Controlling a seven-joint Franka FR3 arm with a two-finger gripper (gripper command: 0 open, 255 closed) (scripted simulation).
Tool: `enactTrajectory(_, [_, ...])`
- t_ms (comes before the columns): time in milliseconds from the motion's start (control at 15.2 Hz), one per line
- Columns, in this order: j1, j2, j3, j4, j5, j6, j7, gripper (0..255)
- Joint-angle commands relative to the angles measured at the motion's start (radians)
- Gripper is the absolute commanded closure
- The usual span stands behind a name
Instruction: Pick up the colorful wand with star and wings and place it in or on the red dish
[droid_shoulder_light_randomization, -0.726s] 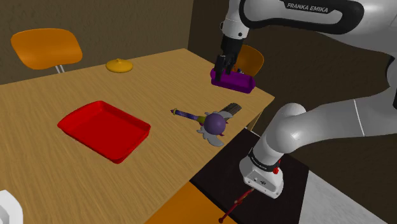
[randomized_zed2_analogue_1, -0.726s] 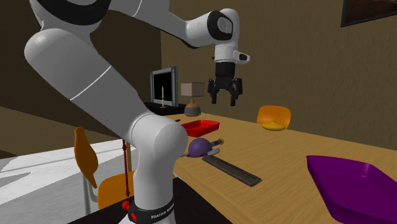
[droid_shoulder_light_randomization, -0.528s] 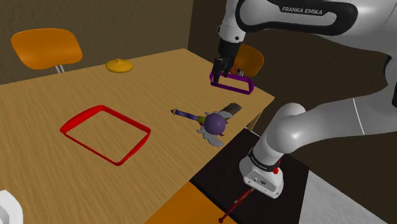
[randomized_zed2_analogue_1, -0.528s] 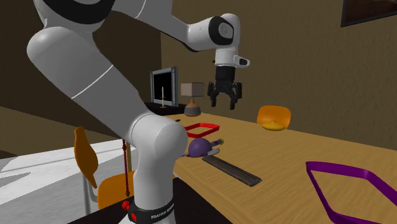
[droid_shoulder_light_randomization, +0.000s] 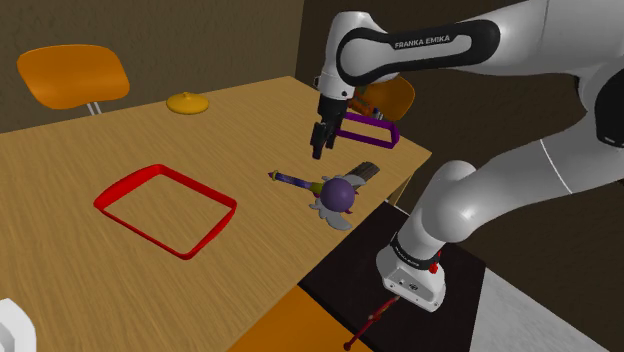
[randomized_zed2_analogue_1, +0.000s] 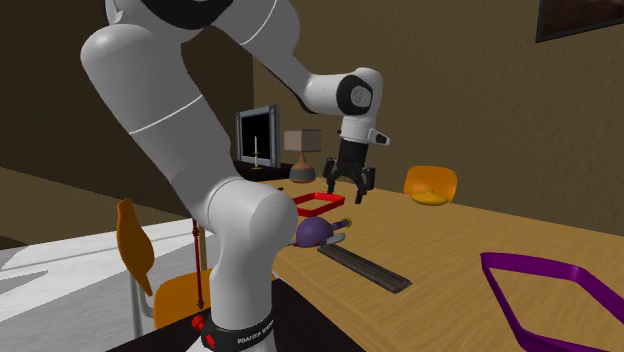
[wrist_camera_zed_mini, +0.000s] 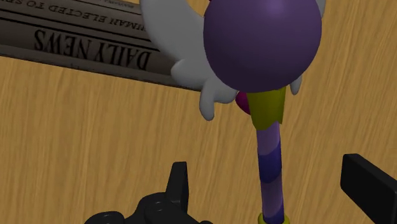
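Shoulder view: gripper hung above the wand, not touching it. The wand lay flat on the table. Red dish (drawn as a bare rim) sat well apart from the wand, toward this view's left.

Second exterior view: fingers apart, pointing down over the wand.

Wrist view: the wand's striped handle ran between the spread fingers, untouched. Newspaper lay right by the wand's head.

Step looked like the approach to the grasp. Next would need a descent, then closing on the handle.

FRANKA EMIKA on the white arm, DAILY NEWS, seen upside down, on the newspaper
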Motion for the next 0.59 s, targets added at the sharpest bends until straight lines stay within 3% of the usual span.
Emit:
enactTrajectory(0, [0.024,0.056,-0.002,-0.020,0.035,0.063,-0.030,0])
enactTrajectory(264, [0.070,0.166,-0.006,-0.037,0.106,0.162,-0.095,0])
enactTrajectory(528, [0.079,0.189,0.001,-0.074,0.121,0.223,-0.102,0])
